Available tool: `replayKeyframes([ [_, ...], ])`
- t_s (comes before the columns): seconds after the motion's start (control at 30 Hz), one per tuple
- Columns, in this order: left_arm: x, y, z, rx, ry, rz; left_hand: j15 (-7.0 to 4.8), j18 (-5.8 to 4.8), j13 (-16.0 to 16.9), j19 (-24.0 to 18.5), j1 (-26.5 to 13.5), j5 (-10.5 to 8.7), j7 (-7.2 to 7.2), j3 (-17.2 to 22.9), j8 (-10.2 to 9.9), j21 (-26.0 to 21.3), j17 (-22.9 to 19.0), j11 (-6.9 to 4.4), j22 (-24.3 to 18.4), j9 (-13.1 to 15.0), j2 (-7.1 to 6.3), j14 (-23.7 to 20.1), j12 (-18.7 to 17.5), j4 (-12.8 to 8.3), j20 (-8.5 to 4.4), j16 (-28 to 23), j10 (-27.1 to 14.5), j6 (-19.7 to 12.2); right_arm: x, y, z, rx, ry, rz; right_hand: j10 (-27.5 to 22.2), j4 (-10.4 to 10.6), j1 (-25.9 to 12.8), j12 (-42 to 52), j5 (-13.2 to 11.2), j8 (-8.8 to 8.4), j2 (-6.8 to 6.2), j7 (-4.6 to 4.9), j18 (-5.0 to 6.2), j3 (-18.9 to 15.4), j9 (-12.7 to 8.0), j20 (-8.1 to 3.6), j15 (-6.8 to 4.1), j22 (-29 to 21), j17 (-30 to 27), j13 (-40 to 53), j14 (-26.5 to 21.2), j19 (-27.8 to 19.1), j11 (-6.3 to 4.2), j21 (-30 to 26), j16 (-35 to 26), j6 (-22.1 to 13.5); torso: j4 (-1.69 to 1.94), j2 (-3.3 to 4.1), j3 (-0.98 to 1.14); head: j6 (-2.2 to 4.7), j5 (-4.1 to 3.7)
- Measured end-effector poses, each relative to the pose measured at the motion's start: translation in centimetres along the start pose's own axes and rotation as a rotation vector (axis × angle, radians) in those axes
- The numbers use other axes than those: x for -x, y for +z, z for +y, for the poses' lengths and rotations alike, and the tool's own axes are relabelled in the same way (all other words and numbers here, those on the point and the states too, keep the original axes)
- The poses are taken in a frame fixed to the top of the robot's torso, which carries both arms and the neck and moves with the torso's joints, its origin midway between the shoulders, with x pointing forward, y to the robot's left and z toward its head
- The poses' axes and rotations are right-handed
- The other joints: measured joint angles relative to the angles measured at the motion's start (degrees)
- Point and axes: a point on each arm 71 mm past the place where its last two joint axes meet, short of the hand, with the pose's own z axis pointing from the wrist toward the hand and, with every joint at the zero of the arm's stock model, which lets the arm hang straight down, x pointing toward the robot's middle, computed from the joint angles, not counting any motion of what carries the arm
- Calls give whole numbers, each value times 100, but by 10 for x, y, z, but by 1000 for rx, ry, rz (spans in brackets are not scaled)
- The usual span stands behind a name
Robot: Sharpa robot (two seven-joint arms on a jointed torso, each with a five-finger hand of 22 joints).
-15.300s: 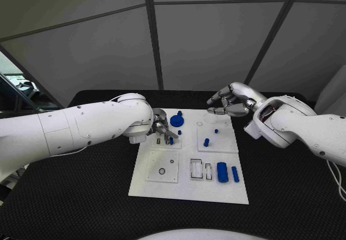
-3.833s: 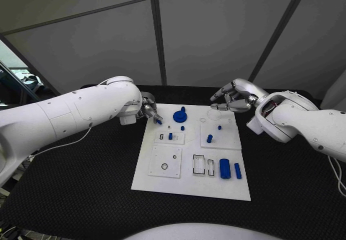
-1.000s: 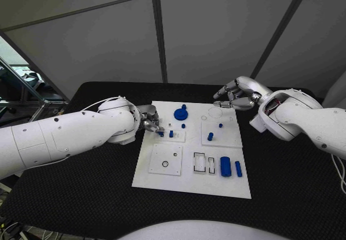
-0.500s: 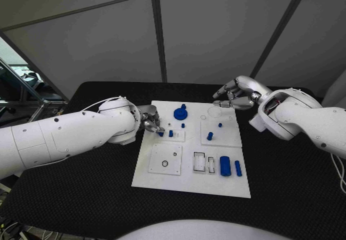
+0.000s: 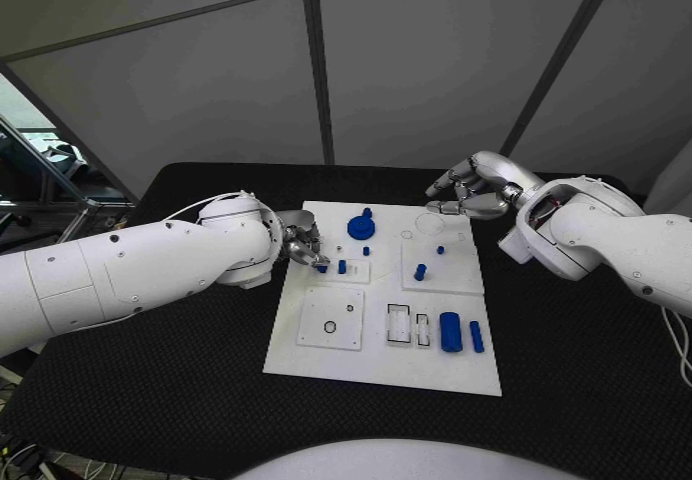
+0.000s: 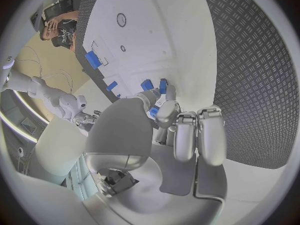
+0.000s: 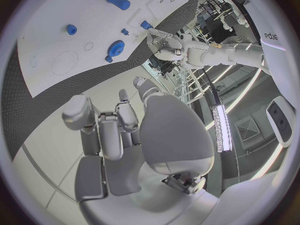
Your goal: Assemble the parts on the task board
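My left hand (image 5: pixel 303 247) pinches a small blue part (image 5: pixel 320 267) at the task board's (image 5: pixel 378 378) ten o'clock edge. Right hand (image 5: pixel 469 196) hovers at one o'clock, fingers curled, empty.

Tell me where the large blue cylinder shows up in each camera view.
Head view: large blue cylinder lies near the task board's front right corner.
Left wrist view: it sits at the board's edge, beyond the fingers.
Right wrist view: it is out of view.
Shared landmark: the white task board.
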Motion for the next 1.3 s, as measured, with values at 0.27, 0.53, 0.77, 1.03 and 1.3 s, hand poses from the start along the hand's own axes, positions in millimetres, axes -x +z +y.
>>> replayKeyframes([
  [0.27,1,2,-2,-1,3,0,8,0,-2,0,-34,20,1,112,17,0,0,2,0,22,-32,8,0,4,0,0,0,1,0,0,0,0,0,0,0,17,0,0,0,0,0,0,0,17,0,-13,0,0,2,0,0,13,0,0,0,0,0,1,1,-16,-9],
  [0.53,1,4,-2,2,11,6,-36,0,55,-4,-482,20,-97,481,112,0,0,-21,0,114,-13,7,30,-277,-4,0,26,74,1,-1,-1,-1,0,-1,0,19,-13,0,0,0,13,0,0,18,-7,-21,0,-7,2,0,0,21,0,-14,0,0,0,3,2,-30,-21],
  [0.77,2,5,-3,7,16,10,-74,0,122,-17,-704,-3,-173,164,181,0,0,-72,0,235,41,9,74,-154,-60,0,77,151,0,-1,0,-1,0,-1,0,54,-61,0,-25,20,15,0,-1,9,-7,-21,0,-8,1,0,0,21,0,-23,0,0,1,3,2,-39,-33],
  [1.03,0,7,-3,18,20,20,-94,1,156,-20,-748,-3,-190,-67,199,22,0,-97,0,273,42,28,111,-56,-63,0,56,167,0,-1,0,-1,0,-1,0,54,-61,0,-25,19,15,0,-1,9,-7,-21,0,-8,1,0,0,21,0,-23,0,0,1,1,2,-53,-41],
  [1.3,-1,8,-2,25,19,19,-115,2,198,0,-834,-2,-220,-253,199,88,0,-117,0,317,62,8,140,43,-83,0,75,198,1,-1,-1,-1,0,-1,0,54,-60,0,-25,19,15,0,-1,9,-7,-21,0,-16,1,-9,0,21,0,-23,-22,0,3,1,4,-60,-46],
])
